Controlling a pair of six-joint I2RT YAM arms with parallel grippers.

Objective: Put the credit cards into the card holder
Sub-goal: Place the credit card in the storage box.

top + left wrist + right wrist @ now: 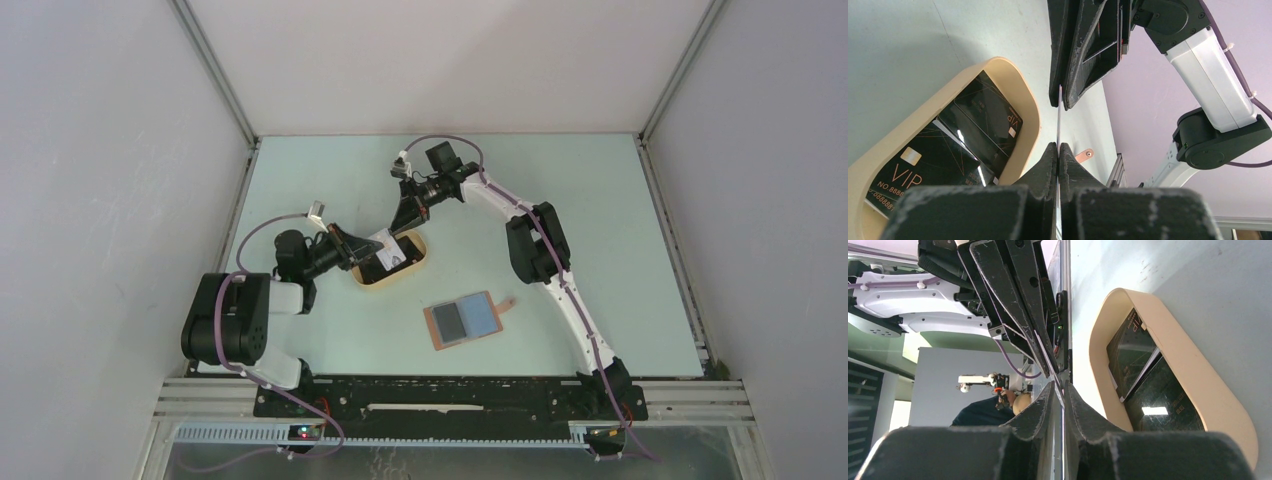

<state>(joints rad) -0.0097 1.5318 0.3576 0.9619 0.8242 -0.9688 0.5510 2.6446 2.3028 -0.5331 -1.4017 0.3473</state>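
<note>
One pale credit card (385,241) hangs on edge above the middle of the tan oval tray (417,266), pinched from both sides. My left gripper (1058,147) is shut on its near edge (1058,120). My right gripper (1062,387) is closed on the opposite edge (1067,315), facing the left one. Black credit cards (983,115) lie overlapping in the tray, also visible in the right wrist view (1158,390). The card holder (478,317) lies open on the table to the right of the tray, blue pockets up, with a dark card (449,321) on its left half.
The tray's raised tan rim (1030,115) sits right below both grippers. The holder's snap tab (507,303) points right. White walls with metal posts enclose the table. The right arm's elbow (535,245) stands behind the holder.
</note>
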